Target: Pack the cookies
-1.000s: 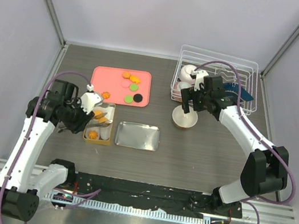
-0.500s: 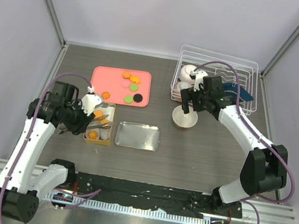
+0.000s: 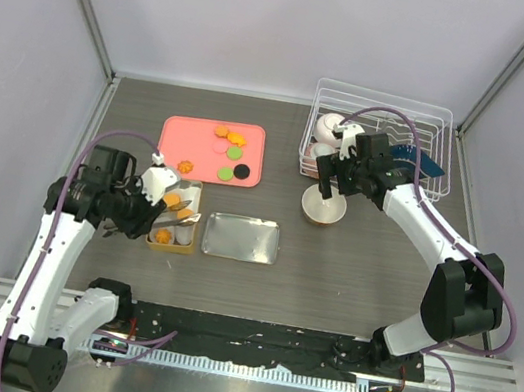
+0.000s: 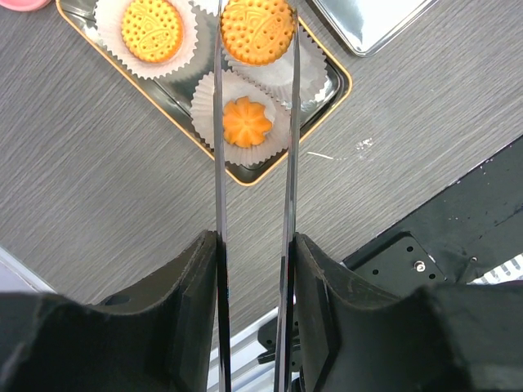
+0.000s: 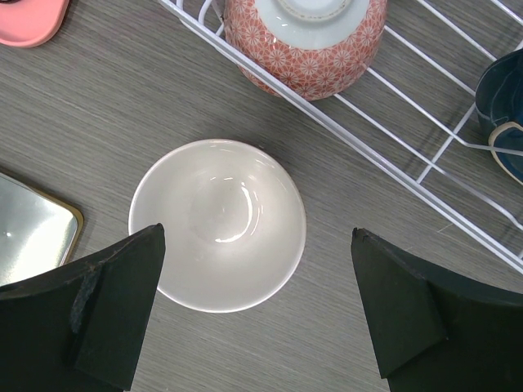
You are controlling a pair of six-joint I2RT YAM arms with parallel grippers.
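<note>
The left gripper (image 4: 253, 273) is narrowed on a pair of metal tongs (image 4: 218, 163). The blades run out from between its fingers (image 4: 200, 278), and their tips pinch a round orange cookie (image 4: 257, 31). That cookie hangs over a white paper cup (image 4: 315, 69) in the gold-rimmed tin (image 4: 245, 175).

Near it, a flower-shaped cookie (image 4: 247, 121) already sits in its cup, and to the left so does another round cookie (image 4: 151, 28). I judge packing under way but well short of done. About seven cookies (image 3: 228, 153) lie on the pink tray (image 3: 180, 131) farther back: orange, pink, green and one black. The tin's lid (image 3: 242, 237) lies off to the right.

Well to the right, the right gripper (image 3: 339, 174) hangs wide open and empty above a white bowl (image 5: 216, 224), beside the wire rack (image 5: 392, 122).
</note>
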